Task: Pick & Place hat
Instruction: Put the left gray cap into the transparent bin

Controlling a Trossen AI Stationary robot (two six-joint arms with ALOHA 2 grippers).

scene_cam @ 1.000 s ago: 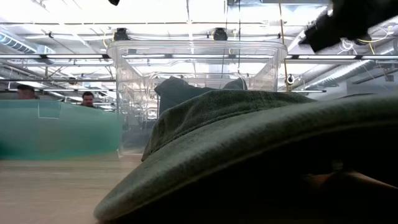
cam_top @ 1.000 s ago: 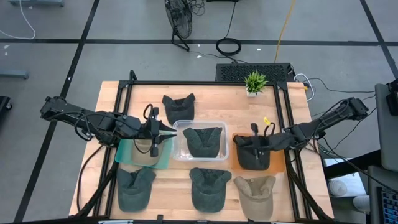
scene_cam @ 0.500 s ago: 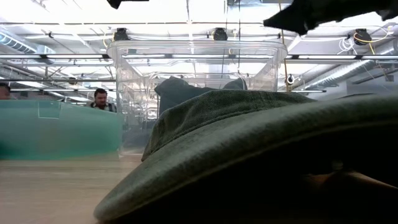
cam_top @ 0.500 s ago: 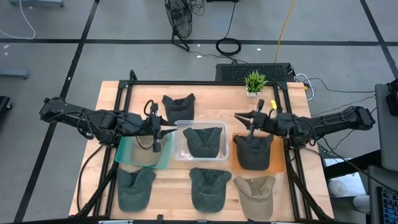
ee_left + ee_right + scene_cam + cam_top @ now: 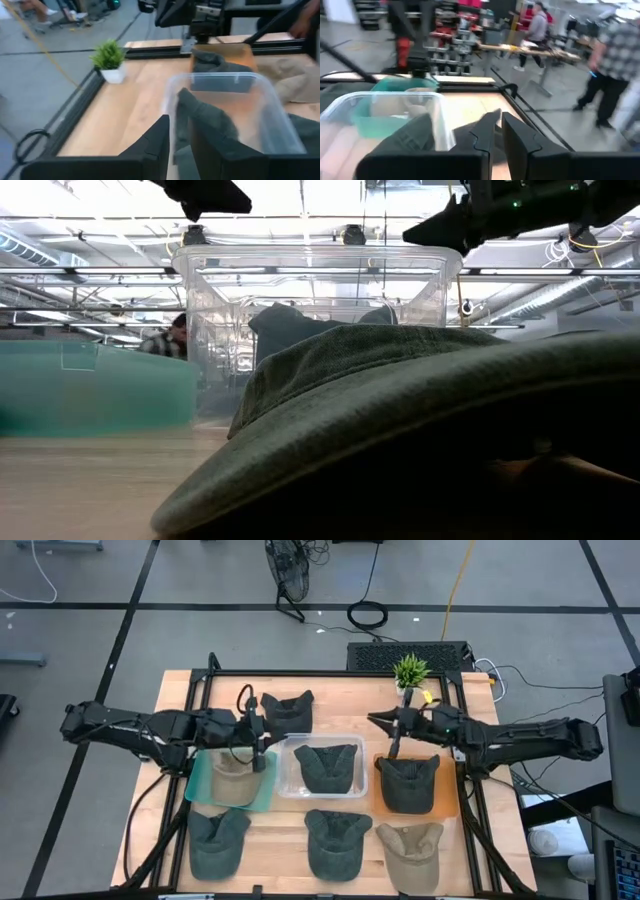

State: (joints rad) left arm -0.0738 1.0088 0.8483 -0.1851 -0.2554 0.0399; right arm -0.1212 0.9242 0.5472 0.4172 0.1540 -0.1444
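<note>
Neither gripper touches a hat. A tan hat (image 5: 235, 780) lies in the teal tray (image 5: 200, 790), a dark hat (image 5: 325, 766) in the clear bin (image 5: 290, 745), and another dark hat (image 5: 408, 783) in the orange tray (image 5: 448, 805). My left gripper (image 5: 264, 743) hovers level over the far right corner of the teal tray, pointing at the bin, its fingers (image 5: 162, 135) a narrow gap apart. My right gripper (image 5: 375, 720) hovers shut above the table beyond the orange tray, pointing left.
One dark hat (image 5: 288, 710) lies on the table beyond the bin. Along the near edge lie two dark hats (image 5: 217, 840) (image 5: 337, 840) and a tan hat (image 5: 410, 845). A potted plant (image 5: 410, 672) stands at the far edge. People move in the room behind.
My right gripper has risen from the dark hat in the orange tray and swung level toward the far edge. My left gripper has moved a little toward the far edge. Both hats have stayed in their trays.
</note>
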